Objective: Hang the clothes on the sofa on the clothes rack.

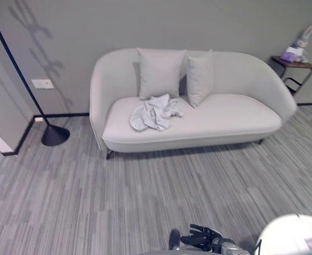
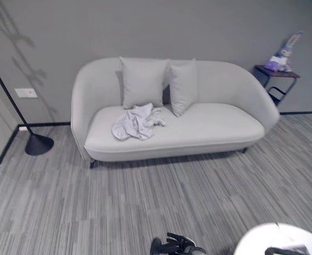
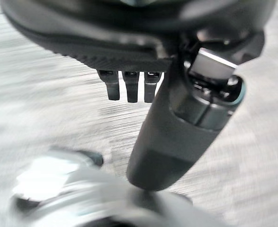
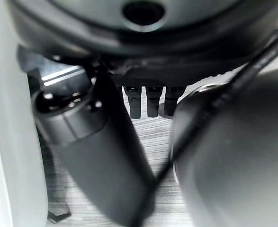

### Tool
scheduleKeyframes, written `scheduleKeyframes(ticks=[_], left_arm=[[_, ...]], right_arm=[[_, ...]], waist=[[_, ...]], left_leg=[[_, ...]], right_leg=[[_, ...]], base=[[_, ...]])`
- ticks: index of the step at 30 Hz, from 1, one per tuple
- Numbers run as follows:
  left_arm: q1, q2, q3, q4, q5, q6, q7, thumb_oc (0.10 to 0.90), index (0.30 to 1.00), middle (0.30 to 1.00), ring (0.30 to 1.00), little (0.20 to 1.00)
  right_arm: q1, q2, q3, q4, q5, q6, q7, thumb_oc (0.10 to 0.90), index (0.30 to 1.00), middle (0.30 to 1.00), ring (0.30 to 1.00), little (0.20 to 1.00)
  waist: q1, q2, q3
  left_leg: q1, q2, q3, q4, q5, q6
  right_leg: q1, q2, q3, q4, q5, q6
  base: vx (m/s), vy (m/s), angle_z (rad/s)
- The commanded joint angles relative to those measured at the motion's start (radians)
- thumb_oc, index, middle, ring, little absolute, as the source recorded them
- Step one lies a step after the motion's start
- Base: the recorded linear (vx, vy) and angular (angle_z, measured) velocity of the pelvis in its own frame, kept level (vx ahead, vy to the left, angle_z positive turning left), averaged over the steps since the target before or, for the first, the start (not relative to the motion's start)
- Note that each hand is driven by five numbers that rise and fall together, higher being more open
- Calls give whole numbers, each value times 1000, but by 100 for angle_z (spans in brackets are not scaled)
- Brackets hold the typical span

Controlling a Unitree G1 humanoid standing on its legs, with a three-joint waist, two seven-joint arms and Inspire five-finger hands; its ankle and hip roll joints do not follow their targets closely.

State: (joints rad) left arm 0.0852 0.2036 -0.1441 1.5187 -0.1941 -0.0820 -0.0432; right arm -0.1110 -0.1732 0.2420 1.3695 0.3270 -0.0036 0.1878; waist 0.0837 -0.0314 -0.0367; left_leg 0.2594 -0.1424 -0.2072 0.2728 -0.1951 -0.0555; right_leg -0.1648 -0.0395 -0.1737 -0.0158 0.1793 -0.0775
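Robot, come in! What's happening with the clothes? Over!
Left hand open, holding nothing. Right hand open, holding nothing. Clothes crumpled on the sofa seat, before the cushions. Bare carpet between, nothing in the way.

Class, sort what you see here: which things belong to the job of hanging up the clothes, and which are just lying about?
Belongs to the job:
crumpled grey garment
sofa
clothes rack
left hand
right hand

Just lying about:
two cushions
side table
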Motion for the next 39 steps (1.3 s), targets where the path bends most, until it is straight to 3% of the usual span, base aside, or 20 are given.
scheduleKeyframes(ticks=[1,4,6,7,8,12,13,14,15,18,20,24,25,26,28,29,33,34,37,39], left_arm=[[-126,30,-53,-6,4,-29,-5,800,900,900,900,900],[-145,17,-112,-27,56,-30,9,800,900,900,900,900],[-169,13,-158,-52,108,-32,31,800,900,900,900,900],[-183,15,-180,-71,126,-32,38,800,900,900,900,900],[-194,16,-180,-100,91,-36,32,800,900,900,900,900],[-187,27,-138,-123,-3,-48,44,800,900,900,900,900],[-183,15,-143,-116,2,-54,61,800,900,900,900,900],[-183,15,-143,-116,2,-54,61,800,900,900,900,900],[-162,-7,-157,-103,9,-53,61,800,900,900,900,900],[-147,-20,-138,-86,-21,-50,61,800,900,900,900,900],[-129,-24,-113,-78,-56,-50,62,800,900,900,900,900],[-94,-2,-89,-67,-19,-43,72,800,900,900,900,900],[-97,12,-96,-70,1,-40,71,800,900,900,900,900],[-98,11,-96,-70,1,-40,71,800,900,900,900,900],[-105,29,-106,-85,19,-44,85,800,900,900,900,900],[-115,53,-145,-137,45,-54,98,800,900,900,900,900],[-120,74,-185,-193,40,-65,94,800,900,900,900,900],[-137,79,-217,-189,70,-64,88,800,900,900,900,900],[-153,71,-233,-189,83,-72,90,800,900,900,900,900],[-179,69,-246,-185,105,-78,97,800,900,900,900,900]], right_arm=[[-3,17,38,12,12,6,3,800,900,900,900,900],[-41,-3,61,3,-13,-8,-31,800,900,900,900,900],[-93,-19,58,4,-27,-12,-71,800,900,900,900,900],[-119,-19,61,3,-29,-13,-89,800,900,900,900,900],[-159,-18,60,-7,2,-17,-114,800,900,900,900,900],[-171,-29,47,-53,59,-38,-125,800,900,900,900,900],[-180,-35,35,-93,63,-57,-160,800,900,900,900,900],[-180,-35,35,-93,63,-57,-160,800,900,900,900,900],[-197,-44,9,-133,73,-78,-204,800,900,900,900,900],[-206,-57,-10,-172,62,-98,-253,800,900,900,900,900],[-208,-69,-26,-200,44,-102,-292,800,900,900,900,900],[-206,-105,-53,-274,-46,-99,-373,800,900,900,900,900],[-226,-120,-80,-284,-73,-104,-409,800,900,900,900,900],[-226,-120,-80,-284,-73,-104,-409,800,900,900,900,900],[-258,-129,-83,-244,-117,-93,-439,800,900,900,900,900],[-303,-153,-83,-237,-151,-79,-448,800,900,900,900,900],[-344,-197,-85,-235,-177,-74,-467,800,900,900,900,900],[-346,-231,-97,-246,-188,-73,-487,800,900,900,900,900],[-330,-271,-105,-305,-237,-68,-508,800,900,900,900,900],[-309,-312,-120,-364,-268,-58,-522,800,900,900,900,900]], waist=[[1,9,42],[22,9,54],[39,-9,87],[44,-29,105],[70,-39,135],[89,-39,145],[94,-13,145],[93,-14,144],[111,16,144],[126,31,146],[142,28,152],[148,-21,124],[161,-51,107],[162,-50,105],[182,-67,99],[181,-49,111],[162,-10,119],[152,-3,117],[140,8,106],[124,2,106]], left_leg=[[-16,233,-64,-120,109,-17],[-95,267,-5,99,188,-75],[-173,306,94,234,238,-54],[-212,330,166,258,226,-29],[-267,349,266,235,138,0],[-403,237,284,131,68,21],[-444,183,283,-43,143,26],[-444,180,283,-51,149,26],[-495,139,247,-205,275,22],[-541,122,242,-287,335,8],[-568,112,261,-301,364,9],[-537,90,271,-271,361,58],[-522,84,288,-258,334,78],[-525,86,288,-258,336,78],[-486,91,313,-263,301,93],[-424,106,321,-271,269,111],[-353,117,312,-303,254,129],[-292,115,278,-347,232,120],[-284,134,243,-355,212,100],[-265,136,201,-359,188,82]], right_leg=[[40,-91,-58,-71,-24,227],[110,-49,-99,-71,-106,181],[159,-47,-126,-71,-138,155],[174,-56,-130,-71,-144,148],[206,-59,-130,-71,-168,151],[214,-69,-115,-71,-200,157],[230,-37,-104,-71,-223,151],[227,-39,-105,-71,-222,151],[257,17,-63,-71,-256,139],[274,54,-43,-71,-282,127],[309,77,-26,-71,-310,112],[392,92,-1,-60,-352,95],[384,90,-8,33,-378,109],[381,92,-7,33,-376,109],[359,90,-40,179,-382,166],[267,37,-101,409,-302,257],[189,-20,-141,603,-197,319],[164,-123,-195,521,-242,274],[143,-174,-181,364,-267,231],[147,-231,-105,135,-191,232]], base=[[546,-232,30],[296,-117,34],[277,-149,7],[323,-189,22],[220,-131,3],[229,40,-18],[217,118,-21],[379,168,-46],[206,85,-31],[285,109,-19],[321,92,-10],[415,109,-5],[359,124,-15],[364,150,-12],[278,148,-18],[246,162,-20],[272,152,-23],[240,9,15],[265,-93,36],[250,-174,58]])
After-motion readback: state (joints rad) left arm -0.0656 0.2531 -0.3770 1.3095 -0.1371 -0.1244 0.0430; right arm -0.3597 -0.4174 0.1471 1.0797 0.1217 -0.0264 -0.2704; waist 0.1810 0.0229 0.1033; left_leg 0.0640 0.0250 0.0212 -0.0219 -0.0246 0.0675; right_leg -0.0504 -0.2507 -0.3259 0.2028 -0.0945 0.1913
